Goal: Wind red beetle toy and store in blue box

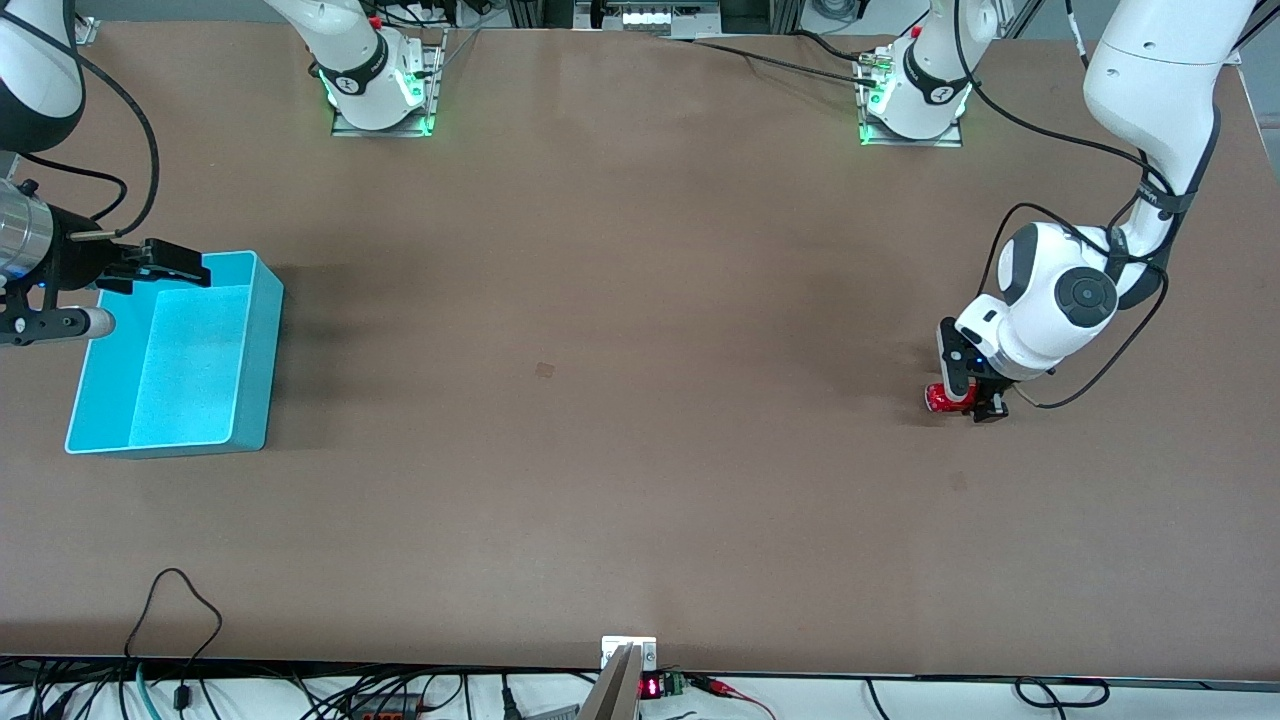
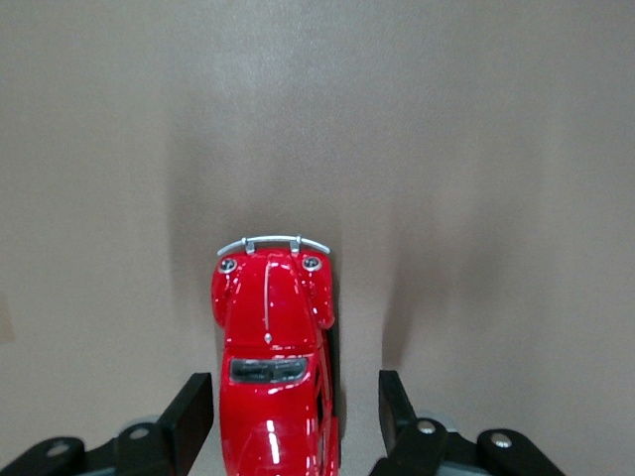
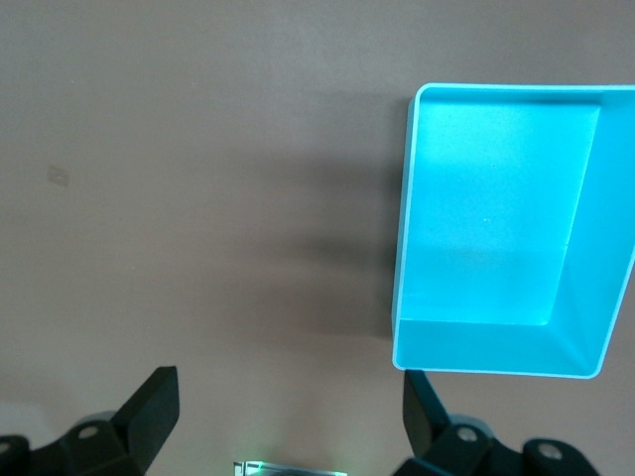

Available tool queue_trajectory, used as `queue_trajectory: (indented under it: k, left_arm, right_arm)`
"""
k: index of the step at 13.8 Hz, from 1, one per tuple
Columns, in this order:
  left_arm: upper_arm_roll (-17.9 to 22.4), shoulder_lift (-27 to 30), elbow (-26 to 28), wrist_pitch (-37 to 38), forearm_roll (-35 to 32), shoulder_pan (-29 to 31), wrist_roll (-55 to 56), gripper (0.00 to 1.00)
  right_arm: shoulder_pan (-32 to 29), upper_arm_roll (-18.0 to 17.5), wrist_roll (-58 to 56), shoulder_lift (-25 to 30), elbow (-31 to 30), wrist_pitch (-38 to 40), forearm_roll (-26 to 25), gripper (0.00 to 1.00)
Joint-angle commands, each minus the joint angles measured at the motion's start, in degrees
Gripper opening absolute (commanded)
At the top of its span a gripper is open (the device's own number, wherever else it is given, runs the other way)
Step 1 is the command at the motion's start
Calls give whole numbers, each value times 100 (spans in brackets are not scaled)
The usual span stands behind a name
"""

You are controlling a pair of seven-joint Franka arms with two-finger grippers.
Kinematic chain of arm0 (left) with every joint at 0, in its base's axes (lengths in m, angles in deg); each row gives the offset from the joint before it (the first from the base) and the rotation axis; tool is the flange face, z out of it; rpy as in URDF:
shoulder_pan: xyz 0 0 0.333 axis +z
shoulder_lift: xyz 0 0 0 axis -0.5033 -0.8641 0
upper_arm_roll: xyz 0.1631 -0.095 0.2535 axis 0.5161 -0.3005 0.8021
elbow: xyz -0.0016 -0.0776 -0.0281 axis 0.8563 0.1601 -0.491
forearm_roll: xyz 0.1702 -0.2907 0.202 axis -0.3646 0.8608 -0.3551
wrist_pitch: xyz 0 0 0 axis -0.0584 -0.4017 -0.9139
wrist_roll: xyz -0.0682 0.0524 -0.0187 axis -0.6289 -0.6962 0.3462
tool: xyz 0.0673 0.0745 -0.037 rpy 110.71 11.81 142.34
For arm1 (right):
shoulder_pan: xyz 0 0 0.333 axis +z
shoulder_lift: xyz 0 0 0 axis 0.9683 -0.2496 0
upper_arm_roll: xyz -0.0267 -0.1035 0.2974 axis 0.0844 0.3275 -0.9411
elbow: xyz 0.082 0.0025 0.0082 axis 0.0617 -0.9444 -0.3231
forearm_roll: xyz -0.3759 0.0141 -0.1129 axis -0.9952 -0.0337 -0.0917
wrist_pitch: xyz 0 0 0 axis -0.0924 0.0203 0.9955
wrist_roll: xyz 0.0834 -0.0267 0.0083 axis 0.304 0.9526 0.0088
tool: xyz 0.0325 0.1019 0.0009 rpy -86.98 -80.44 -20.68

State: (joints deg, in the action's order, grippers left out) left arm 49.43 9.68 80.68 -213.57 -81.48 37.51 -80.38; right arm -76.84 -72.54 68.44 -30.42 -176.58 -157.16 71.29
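The blue box (image 1: 175, 352) sits on the bench (image 1: 600, 400) at the right arm's end, long axis running toward the front camera; the right claw (image 1: 165, 265) hovers over its rim, fingers spread; well apart, at the left arm's end, the left claw (image 1: 968, 392) straddles the red beetle toy (image 2: 273, 367) with its fingers apart, the toy's silvery bumper pointing away from the wrist.

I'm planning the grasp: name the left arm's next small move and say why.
Probably close the left tool on the red beetle toy. Its open fingers already straddle the car on the table, one close, one apart. The right tool waits open over the blue box.
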Motion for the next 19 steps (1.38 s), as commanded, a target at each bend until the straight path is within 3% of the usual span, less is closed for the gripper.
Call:
queue_trajectory:
  k: [1,6,15,19]
  left_arm:
    - [-72,27,62,-97,118,71,-134,55]
    - [-73,35,53,-71,118,71,-126,41]
    - [-64,-175,-26,-44,91,80,-134,37]
    - [-64,-307,-139,-35,21,535,-404,37]
  right_arm:
    - [-2,-18,-42,20,33,71,-42,100]
    - [-2,-18,-42,20,33,71,-42,100]
    - [-2,-18,-42,20,33,71,-42,100]
    - [-2,-18,-42,20,33,71,-42,100]
